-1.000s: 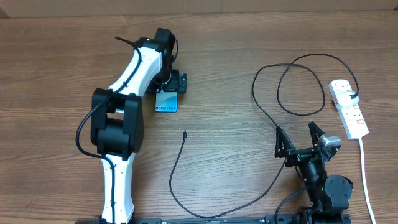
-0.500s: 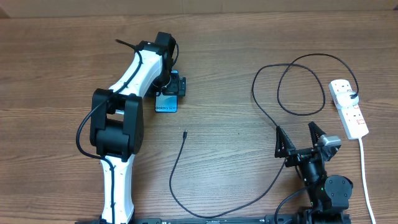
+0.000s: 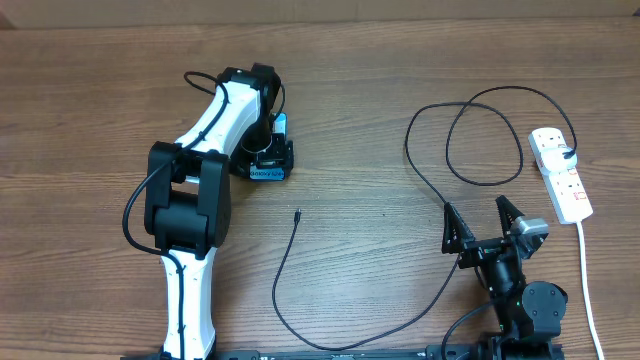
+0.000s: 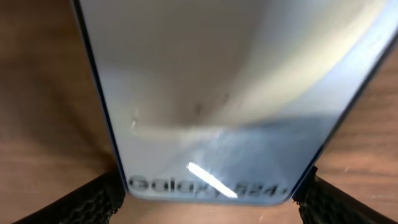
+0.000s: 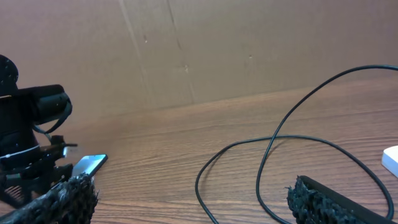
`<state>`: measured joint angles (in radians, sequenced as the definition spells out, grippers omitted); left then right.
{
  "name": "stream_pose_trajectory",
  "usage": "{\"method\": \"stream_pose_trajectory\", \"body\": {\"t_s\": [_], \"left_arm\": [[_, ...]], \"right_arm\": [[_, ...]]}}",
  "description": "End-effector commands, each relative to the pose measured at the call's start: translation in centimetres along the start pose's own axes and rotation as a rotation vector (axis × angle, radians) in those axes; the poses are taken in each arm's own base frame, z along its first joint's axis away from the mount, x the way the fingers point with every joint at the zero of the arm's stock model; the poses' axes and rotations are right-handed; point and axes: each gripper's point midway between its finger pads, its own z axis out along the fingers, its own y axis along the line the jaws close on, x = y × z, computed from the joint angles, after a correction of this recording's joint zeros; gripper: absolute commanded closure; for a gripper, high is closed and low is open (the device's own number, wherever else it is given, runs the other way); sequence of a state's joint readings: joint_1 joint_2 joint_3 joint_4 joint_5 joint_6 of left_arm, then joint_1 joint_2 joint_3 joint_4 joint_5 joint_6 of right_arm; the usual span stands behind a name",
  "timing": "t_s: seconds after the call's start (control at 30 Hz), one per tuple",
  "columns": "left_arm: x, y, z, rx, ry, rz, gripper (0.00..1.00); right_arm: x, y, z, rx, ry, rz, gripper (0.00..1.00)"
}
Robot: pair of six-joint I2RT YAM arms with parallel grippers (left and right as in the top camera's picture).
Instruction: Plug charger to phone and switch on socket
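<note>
Overhead: left claw straddles phone, grip unclear; right claw gapes; phone unplugged, socket seemingly unswitched.

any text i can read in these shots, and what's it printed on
"Galaxy S24": dark print near one short end of the phone, in the left wrist view. Glare crosses the middle of it, and a mark after the "24" is too blurred to read.
The same print on the phone in the overhead view is too small to read.
Any marking on the socket is too small to read.
No other text shows.
</note>
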<state>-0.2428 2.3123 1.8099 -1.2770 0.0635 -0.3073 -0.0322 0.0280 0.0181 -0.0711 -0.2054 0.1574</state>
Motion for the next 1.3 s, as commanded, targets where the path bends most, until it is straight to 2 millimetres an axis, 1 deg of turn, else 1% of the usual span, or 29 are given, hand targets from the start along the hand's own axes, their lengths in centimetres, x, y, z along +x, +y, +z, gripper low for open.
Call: {"method": "stream_pose_trajectory", "body": {"t_s": [0.0,0.03,0.13,0.2,0.27,0.3,0.33,0.4,0.47,0.6,0.67,0.8,0.87,0.97,1.13,1.2,1.27], "left_arm": [[0.9,-0.2,1.3,-0.004,0.05,-0.018,0.03],[0.5,-0.3,1.3,-0.002,0.034,-0.017,0.0],[-1.3,-0.6,1.3,0.011,-0.039,-0.011,0.0],[-3.0,-1.0,1.2,0.026,-0.11,-0.004,0.0],[-5.2,-0.6,0.8,-0.006,-0.207,-0.007,0.0],[-5.6,-0.6,0.7,-0.008,-0.225,-0.007,0.0],[-6.3,-0.9,0.6,0.001,-0.254,-0.007,0.01],[-6.5,-1.1,0.5,0.011,-0.261,-0.009,0.08],[-6.3,-1.0,0.6,0.008,-0.252,-0.009,0.14],[-5.3,-0.7,0.9,-0.007,-0.209,-0.009,0.2],[-4.7,-0.5,1.1,-0.014,-0.187,-0.009,0.25],[-4.0,-0.4,1.2,-0.015,-0.155,-0.009,0.26],[-3.4,-0.6,1.3,-0.003,-0.131,-0.009,0.28],[-2.0,-0.7,1.4,0.008,-0.071,-0.01,0.29],[0.8,0.2,1.4,-0.028,0.044,-0.017,0.28],[1.7,0.5,1.4,-0.04,0.079,-0.019,0.25],[2.0,0.6,1.3,-0.044,0.092,-0.02,0.22]], "right_arm": [[0.2,-0.2,0.0,0.005,-0.001,0.002,0.0],[0.2,-0.2,0.0,0.005,-0.001,0.002,0.0],[0.2,-0.2,0.0,0.005,-0.001,0.002,0.0],[0.2,-0.2,0.0,0.005,-0.001,0.002,0.0],[0.2,-0.2,0.0,0.005,-0.001,0.002,0.0],[0.2,-0.2,0.0,0.005,-0.001,0.002,0.0],[0.2,-0.2,0.0,0.005,-0.001,0.002,0.0],[0.2,-0.2,0.0,0.005,-0.001,0.002,0.0],[0.2,-0.2,0.0,0.005,-0.001,0.002,0.0],[0.2,-0.2,0.0,0.005,-0.001,0.002,0.0],[0.2,-0.2,0.0,0.005,-0.001,0.002,0.0],[0.2,-0.2,0.0,0.005,-0.001,0.002,0.0],[0.2,-0.2,0.0,0.005,-0.001,0.002,0.0],[0.2,-0.2,0.0,0.005,-0.001,0.002,0.0],[0.2,-0.2,0.0,0.005,-0.001,0.002,0.0],[0.2,-0.2,0.0,0.005,-0.001,0.002,0.0],[0.2,-0.2,0.0,0.005,-0.001,0.002,0.0]]}}
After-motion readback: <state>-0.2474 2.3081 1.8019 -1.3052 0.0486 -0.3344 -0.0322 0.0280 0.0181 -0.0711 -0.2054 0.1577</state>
